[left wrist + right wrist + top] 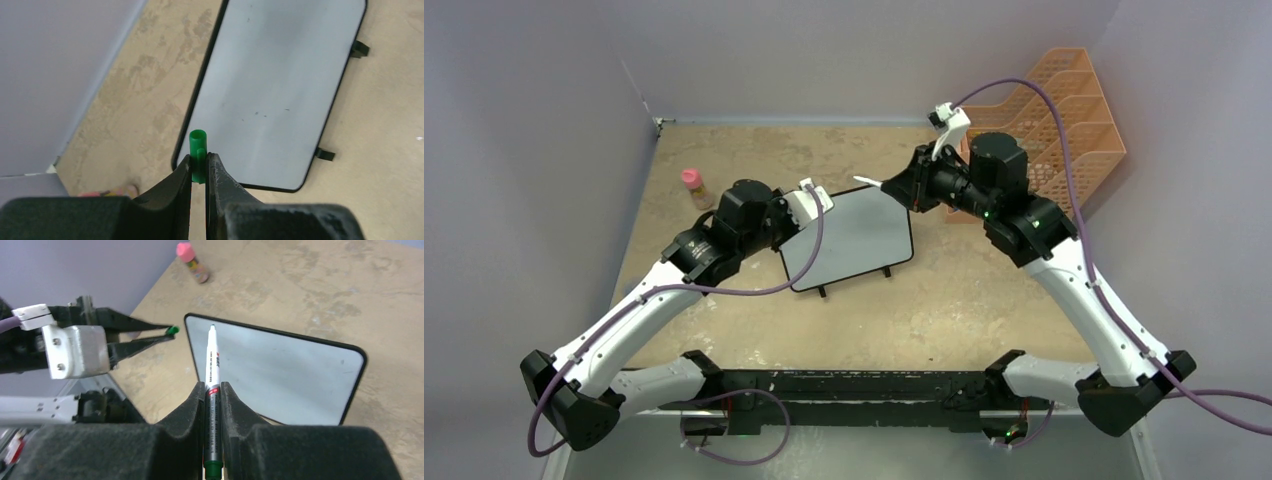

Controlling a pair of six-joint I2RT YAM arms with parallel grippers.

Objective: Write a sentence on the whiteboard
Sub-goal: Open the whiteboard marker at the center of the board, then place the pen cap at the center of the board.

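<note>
The whiteboard [856,240] lies on the tan table between the arms, its white face [275,85] bare except for a few faint specks. My right gripper [213,386] is shut on a white marker [212,360] whose uncapped tip points at the whiteboard [280,375] near its far left corner, well above the surface. In the top view the marker [868,182] sticks out of the right gripper [892,186] over the board's back edge. My left gripper [199,160] is shut on a small green cap [199,150] at the board's left edge.
A small bottle with a pink cap [695,187] stands at the back left of the table. An orange mesh file rack [1069,120] stands at the back right, behind the right arm. Lilac walls close in the left, back and right sides.
</note>
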